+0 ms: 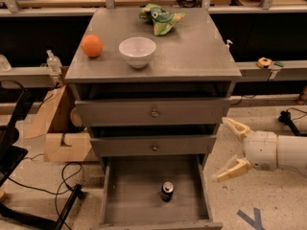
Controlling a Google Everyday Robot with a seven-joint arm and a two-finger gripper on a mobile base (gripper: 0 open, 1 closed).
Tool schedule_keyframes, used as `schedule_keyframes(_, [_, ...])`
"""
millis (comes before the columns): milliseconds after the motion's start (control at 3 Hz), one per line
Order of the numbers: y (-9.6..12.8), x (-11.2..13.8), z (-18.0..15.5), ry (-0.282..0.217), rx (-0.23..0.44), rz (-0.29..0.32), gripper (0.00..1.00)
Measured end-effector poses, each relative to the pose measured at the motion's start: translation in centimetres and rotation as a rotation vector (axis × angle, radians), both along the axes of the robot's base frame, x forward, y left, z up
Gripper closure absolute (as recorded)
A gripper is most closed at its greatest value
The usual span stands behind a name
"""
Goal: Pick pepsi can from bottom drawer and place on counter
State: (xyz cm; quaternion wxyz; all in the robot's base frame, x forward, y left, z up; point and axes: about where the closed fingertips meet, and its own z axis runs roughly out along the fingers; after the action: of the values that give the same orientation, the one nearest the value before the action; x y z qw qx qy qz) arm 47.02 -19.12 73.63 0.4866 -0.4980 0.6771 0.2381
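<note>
The pepsi can [167, 190] stands upright in the pulled-out bottom drawer [129, 195], right of the tray's middle. The counter [192, 56] is the grey top of the cabinet, well above the can. My gripper [230, 147] comes in from the right at the height of the lower drawers, beside the cabinet's right side. Its two cream fingers [236, 127] are spread wide and hold nothing. It is right of and above the can, not touching it.
On the counter sit an orange [91, 45], a white bowl [137, 51] and a green snack bag [160, 18]. The two upper drawers [153, 112] are closed. A cardboard box [57, 128] and cables lie on the floor at left. Blue tape [252, 218] marks the floor at right.
</note>
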Motion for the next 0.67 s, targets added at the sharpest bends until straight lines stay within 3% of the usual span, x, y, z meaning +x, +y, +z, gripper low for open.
schedule_keyframes(333, [2.4,0.5,-3.3,-0.046,0.051,0.032,0.0])
schedule_keyframes(667, [5.2,1.8,-10.4,-0.133,0.1,0.111,0.0])
